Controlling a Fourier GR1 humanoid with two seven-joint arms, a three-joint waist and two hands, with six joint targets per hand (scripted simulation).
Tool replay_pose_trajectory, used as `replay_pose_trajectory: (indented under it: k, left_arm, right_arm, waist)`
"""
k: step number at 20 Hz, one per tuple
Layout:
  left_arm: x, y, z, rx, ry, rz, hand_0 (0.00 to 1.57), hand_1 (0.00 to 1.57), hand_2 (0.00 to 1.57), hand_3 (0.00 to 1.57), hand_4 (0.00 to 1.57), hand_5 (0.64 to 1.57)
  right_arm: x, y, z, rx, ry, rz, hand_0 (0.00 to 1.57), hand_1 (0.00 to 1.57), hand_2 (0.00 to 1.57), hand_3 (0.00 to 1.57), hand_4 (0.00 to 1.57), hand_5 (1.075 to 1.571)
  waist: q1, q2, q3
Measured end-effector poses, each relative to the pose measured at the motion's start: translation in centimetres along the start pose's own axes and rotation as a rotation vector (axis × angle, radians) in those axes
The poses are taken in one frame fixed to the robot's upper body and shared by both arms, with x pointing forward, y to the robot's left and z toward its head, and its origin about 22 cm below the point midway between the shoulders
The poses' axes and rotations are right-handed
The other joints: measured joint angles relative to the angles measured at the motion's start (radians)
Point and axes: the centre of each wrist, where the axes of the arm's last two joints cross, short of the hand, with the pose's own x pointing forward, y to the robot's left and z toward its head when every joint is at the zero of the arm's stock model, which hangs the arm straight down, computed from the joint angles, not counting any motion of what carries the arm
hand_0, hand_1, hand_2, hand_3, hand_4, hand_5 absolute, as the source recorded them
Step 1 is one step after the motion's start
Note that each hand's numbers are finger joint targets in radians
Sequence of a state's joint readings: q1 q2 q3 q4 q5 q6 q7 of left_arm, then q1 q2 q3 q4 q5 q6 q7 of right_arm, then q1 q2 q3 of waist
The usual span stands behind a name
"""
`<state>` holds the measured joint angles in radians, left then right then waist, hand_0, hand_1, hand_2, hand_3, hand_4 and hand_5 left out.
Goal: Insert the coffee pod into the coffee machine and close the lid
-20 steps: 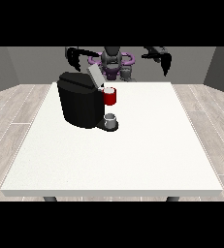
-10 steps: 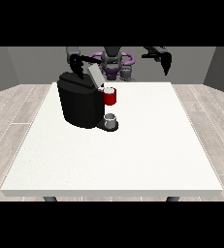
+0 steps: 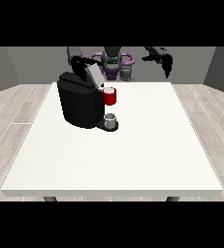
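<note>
A black coffee machine (image 3: 79, 104) stands on the white table (image 3: 133, 145) at the left rear. Its grey lid (image 3: 95, 74) is raised and tilted back. A red holder (image 3: 110, 96) juts from the machine's front, with a small grey cup (image 3: 111, 118) on the base under it. I cannot make out a coffee pod. The hand at the view's left (image 3: 79, 64) is right behind the raised lid, at its upper edge. The hand at the view's right (image 3: 166, 61) hangs in the air beyond the table's far right corner, fingers pointing down and relaxed, holding nothing.
The robot's purple and grey torso (image 3: 114, 62) stands behind the table's far edge. A wide stretch of bare tabletop lies in front of and to the right of the machine.
The hand at the view's left has moved slightly inward and down to the back of the raised lid. The other hand has barely moved.
</note>
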<state>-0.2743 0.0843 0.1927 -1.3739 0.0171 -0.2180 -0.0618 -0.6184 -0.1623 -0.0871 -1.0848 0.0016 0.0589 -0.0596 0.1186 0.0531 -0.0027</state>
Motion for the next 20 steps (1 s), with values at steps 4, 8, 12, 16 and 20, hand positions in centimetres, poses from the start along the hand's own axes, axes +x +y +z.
replay_pose_trajectory:
  k: [4,8,12,16,20]
  left_arm:
    - [0.0,0.1,0.2,-0.006,-0.001,-0.011,0.00,0.00,0.00,0.00,0.00,1.571]
    - [-0.2,0.4,0.2,0.005,-0.004,-0.013,0.00,0.00,0.00,0.00,0.00,1.571]
    - [-0.1,0.4,0.2,0.005,-0.001,-0.009,0.00,0.00,0.00,0.00,0.02,1.571]
    - [-0.9,-0.1,0.5,0.022,0.002,-0.013,0.00,0.00,0.00,0.00,0.19,1.571]
    - [-1.4,1.3,0.5,0.044,0.020,-0.018,0.00,0.00,0.00,0.00,0.12,1.571]
  right_arm:
    - [0.5,0.2,-0.6,0.009,-0.024,0.001,0.00,0.00,0.00,0.00,0.00,1.571]
    - [0.7,1.1,-0.9,0.023,-0.049,0.011,0.00,0.00,0.00,0.00,0.00,1.571]
    - [1.1,0.9,-1.5,0.028,-0.061,0.015,0.00,0.00,0.00,0.00,0.18,1.571]
    - [1.2,2.3,-2.0,0.062,-0.044,0.038,0.00,0.00,0.00,0.00,0.14,1.571]
    - [3.0,4.2,-2.8,0.117,-0.048,0.071,0.00,0.00,0.00,0.00,0.17,1.571]
  waist:
    - [0.009,0.007,-0.0010]
    - [0.001,0.014,-0.0003]
    - [0.010,0.018,0.0001]
    - [0.008,0.024,0.0014]
    - [-0.008,0.014,0.0019]
